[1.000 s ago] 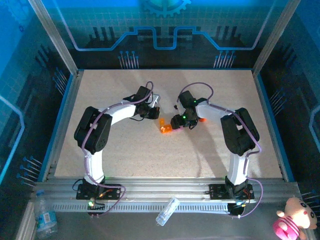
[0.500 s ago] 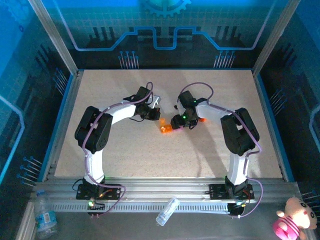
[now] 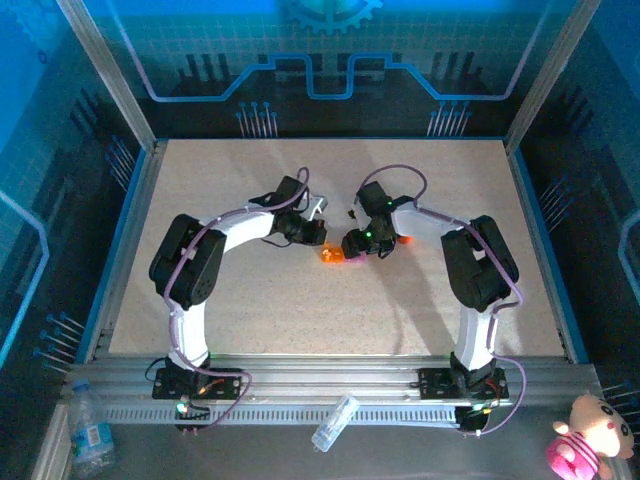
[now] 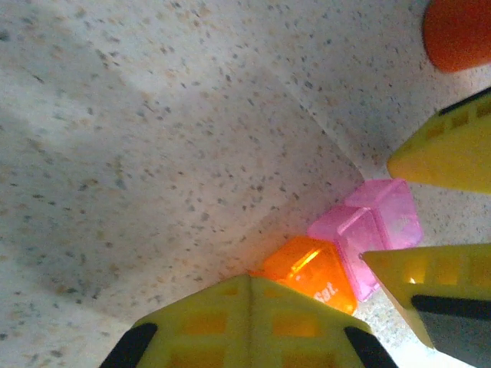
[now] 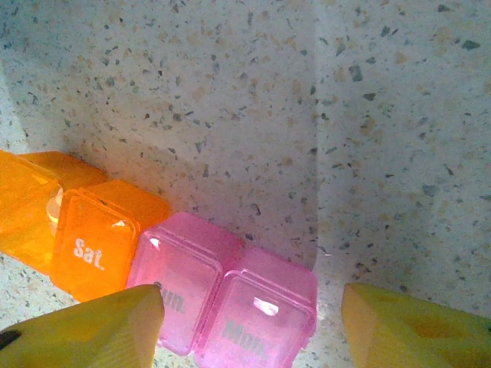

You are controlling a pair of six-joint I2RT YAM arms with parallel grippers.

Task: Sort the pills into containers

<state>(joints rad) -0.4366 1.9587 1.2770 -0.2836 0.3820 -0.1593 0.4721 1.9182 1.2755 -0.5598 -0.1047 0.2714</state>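
Speckled tabletop point(image 3: 250, 300), containers point(image 5: 153, 276) flanked by splayed right gripper point(image 5: 249, 307) (left gripper point(image 4: 249, 284) pinched closed alongside).

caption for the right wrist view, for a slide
Open right gripper over orange and pink containers marked Sat., Sun., Mon.

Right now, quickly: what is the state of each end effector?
Left end effector: closed, holding nothing.
Right end effector: open, pink boxes between its fingers.

The table point(image 3: 250, 310) before me is a flat, pale, speckled board. One strip of containers point(image 5: 153, 268) lies flat on it near the middle, orange squares joined to pink ones, with lids marked Sat., Sun., Mon. A round orange object point(image 4: 459, 31) sits near it, not touching.
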